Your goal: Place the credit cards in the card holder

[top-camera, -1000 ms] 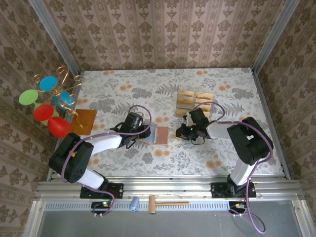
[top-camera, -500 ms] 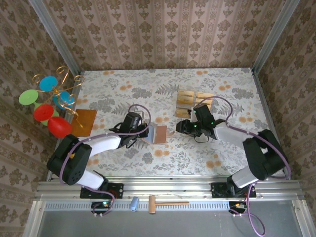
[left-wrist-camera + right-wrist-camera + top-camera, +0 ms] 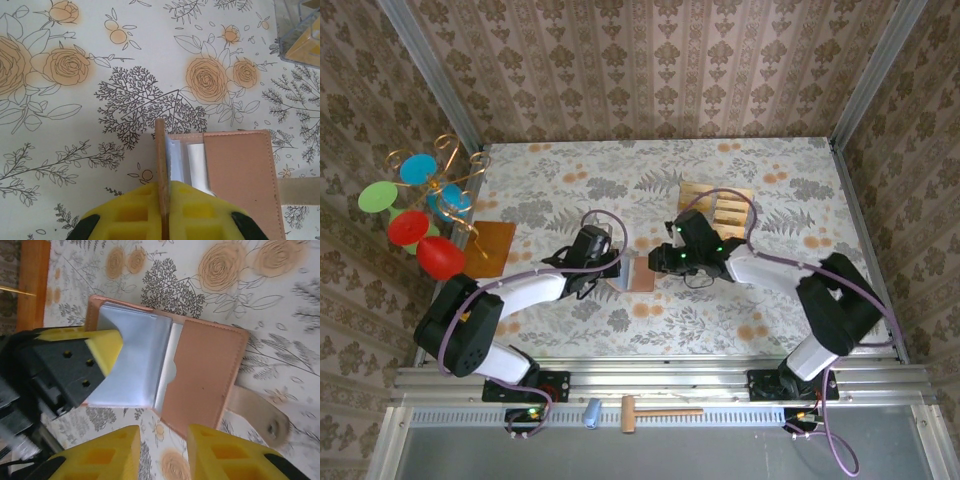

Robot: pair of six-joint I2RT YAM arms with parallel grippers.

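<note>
The card holder lies open on the table, its pinkish inside and clear sleeves facing up. My left gripper is shut on its left cover, which stands upright as a thin brown edge between the yellow fingers. My right gripper is open and holds nothing; it hovers just off the holder's right-hand edge. The tan-gold credit cards lie together farther back, partly crossed by the right arm's cable.
An orange-brown flat board lies at the left. A wire stand with coloured discs is beside it. A wooden mallet and a blue cylinder rest on the front rail. The holder's strap tab sticks out sideways.
My right gripper swung left from beside the cards to the card holder and its jaws opened. My left gripper closed on the holder's cover and lifted it upright.
</note>
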